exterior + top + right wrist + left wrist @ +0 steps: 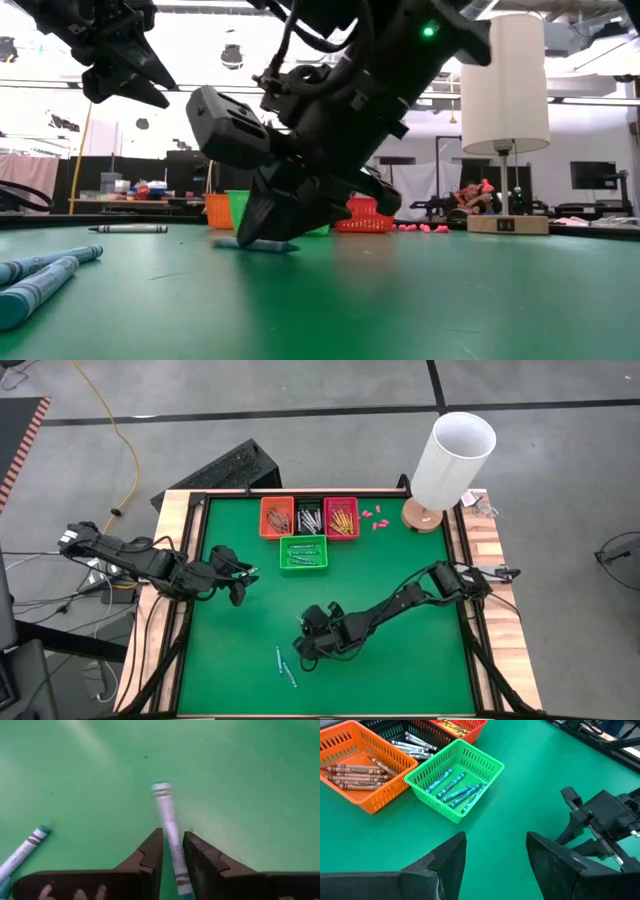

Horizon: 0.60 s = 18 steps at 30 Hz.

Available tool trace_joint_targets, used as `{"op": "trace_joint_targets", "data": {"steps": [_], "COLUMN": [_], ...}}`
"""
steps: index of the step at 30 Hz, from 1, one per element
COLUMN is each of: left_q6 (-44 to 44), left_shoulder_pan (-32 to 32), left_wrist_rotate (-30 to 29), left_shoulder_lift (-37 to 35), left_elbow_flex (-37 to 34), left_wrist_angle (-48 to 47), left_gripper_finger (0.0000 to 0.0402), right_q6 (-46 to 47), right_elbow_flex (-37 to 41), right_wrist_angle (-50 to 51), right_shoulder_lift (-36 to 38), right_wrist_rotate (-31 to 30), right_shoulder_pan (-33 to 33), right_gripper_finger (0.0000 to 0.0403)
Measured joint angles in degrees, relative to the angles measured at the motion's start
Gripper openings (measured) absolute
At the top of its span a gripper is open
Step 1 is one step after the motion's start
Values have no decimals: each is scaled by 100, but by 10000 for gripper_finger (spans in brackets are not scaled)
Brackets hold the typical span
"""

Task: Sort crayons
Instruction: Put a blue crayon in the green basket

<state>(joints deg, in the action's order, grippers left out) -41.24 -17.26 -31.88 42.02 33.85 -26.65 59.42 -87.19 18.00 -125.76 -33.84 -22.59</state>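
Note:
My right gripper [303, 644] is down at the green table's middle, part open around a blue-teal crayon [167, 815] that lies on the mat; the low view shows the same crayon [268, 246] under the fingertips. Two more blue-teal crayons [284, 665] lie flat on the mat toward the near edge, and one of them shows in the right wrist view [22, 852]. My left gripper [495, 845] is open and empty, hovering above the table's left half [238, 585]. My right gripper has the crayon's two long sides [176, 857] between its two fingers, toward one end of the stick. The fingers come slanting down from above and the table's right. The crayon lies level on the mat, its other end [162, 787] sticking out past the fingertips.
Four small baskets stand at the far middle: orange [276, 517], black [309, 517], red [341, 517], and green [303, 552] in front, each holding crayons. Pink bits [372, 517] lie beside the red one. A white lamp [452, 460] stands at the far right corner. A dark crayon [128, 229] lies farther off.

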Motion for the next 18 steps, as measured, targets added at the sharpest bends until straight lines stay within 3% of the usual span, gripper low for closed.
{"op": "trace_joint_targets", "data": {"steps": [7, 13, 18], "left_q6": [22, 25, 26], "left_shoulder_pan": [-1, 0, 0], "left_wrist_rotate": [-2, -48, -48], "left_shoulder_lift": [0, 0, -2], "left_elbow_flex": [0, 0, 0], "left_wrist_angle": [0, -2, -3], "left_gripper_finger": [197, 197, 197], "right_q6": [500, -305, -1215], "right_elbow_flex": [-5, 26, 22], "right_wrist_angle": [819, 807, 689], "right_shoulder_lift": [14, 15, 131], "right_wrist_rotate": [-417, -1137, -2255], "right_shoulder_pan": [-195, -434, -732], "right_gripper_finger": [102, 102, 102]}}
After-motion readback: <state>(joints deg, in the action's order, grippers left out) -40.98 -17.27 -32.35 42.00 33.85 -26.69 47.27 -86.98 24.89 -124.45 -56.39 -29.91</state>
